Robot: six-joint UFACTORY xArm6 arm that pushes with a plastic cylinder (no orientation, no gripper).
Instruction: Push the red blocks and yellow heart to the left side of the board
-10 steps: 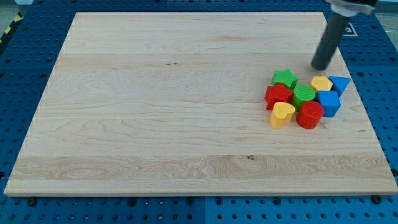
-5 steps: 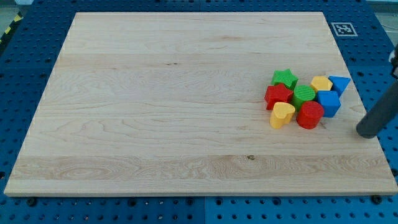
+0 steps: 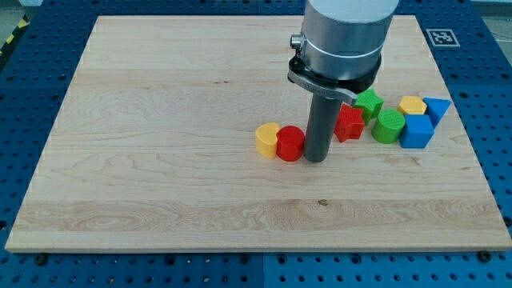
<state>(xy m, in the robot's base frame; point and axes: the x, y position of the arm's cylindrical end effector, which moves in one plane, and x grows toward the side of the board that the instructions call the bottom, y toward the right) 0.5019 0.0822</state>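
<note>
We see my tip [image 3: 315, 159] resting on the wooden board [image 3: 160, 160], a little to the view's right of the board's middle, with the grey arm body [image 3: 344, 40] rising above it toward the view's top. No claw shows anywhere in the view, since the arm ends in a plain dark rod, so there is nothing to report as apart, together or clamped. The tip sits against the right side of the red cylinder [image 3: 290, 144], and the yellow heart [image 3: 267, 139] lies touching that cylinder on its left, so the three make a short row running toward the view's left. Just to the right of the rod is the red star-shaped block [image 3: 350, 123], partly hidden by the arm, and we cannot tell whether the rod touches it. Farther right the remaining blocks stay clustered: a green star [image 3: 370, 102] above, a green cylinder [image 3: 390, 127] below it, a blue cube [image 3: 417, 131] beside that, a yellow block [image 3: 412, 105] whose shape we cannot make out, and a blue triangle [image 3: 438, 107] nearest the board's right edge. The board lies on a blue perforated tabletop [image 3: 496, 96].
</note>
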